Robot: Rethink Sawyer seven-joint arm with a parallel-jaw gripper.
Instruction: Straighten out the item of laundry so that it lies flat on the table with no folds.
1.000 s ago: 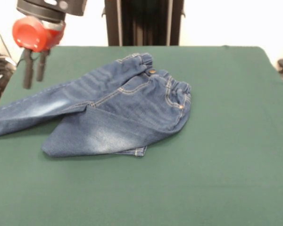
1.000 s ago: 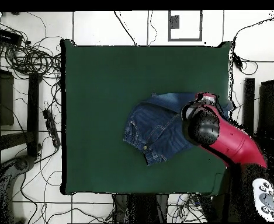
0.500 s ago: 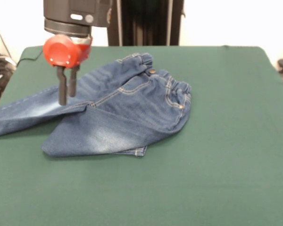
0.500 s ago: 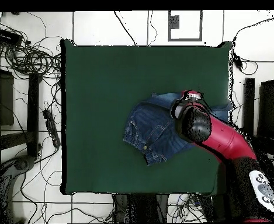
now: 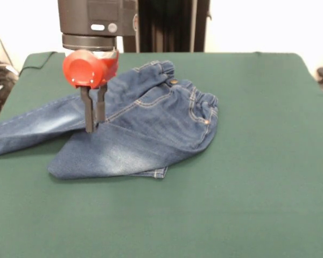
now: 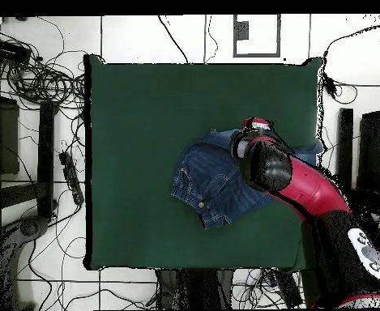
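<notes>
Small blue denim jeans (image 5: 151,121) lie crumpled on the green felt table (image 5: 258,161), left of centre in the front view. Elastic waistband (image 5: 204,105) bunched at the right end of the garment, tan stitching and a small metal button visible near it. One leg (image 5: 27,126) runs out long to the left, reaching the picture's left edge, faded whitish patch on it. The other leg (image 5: 107,153) is folded back on itself in front, its hemmed cuff (image 5: 153,173) poking out from under the fold at the near edge. Not flat; clear folds at the crotch and the front leg.

Red and black arm (image 6: 306,190) comes in over the jeans. The gripper (image 5: 94,121), with a red housing above, hangs at a tilt over the place where the two legs meet. Two dark fingers (image 5: 88,113) are close together, narrow gap only, nothing seen between them. Tips are over the denim; can't tell if they touch.

In the overhead view the jeans (image 6: 213,186) sit right of the table's (image 6: 144,121) centre, the arm covering their right part, the gripper's head (image 6: 254,129) over the cloth. Cables (image 6: 39,81) on the floor around the table.
</notes>
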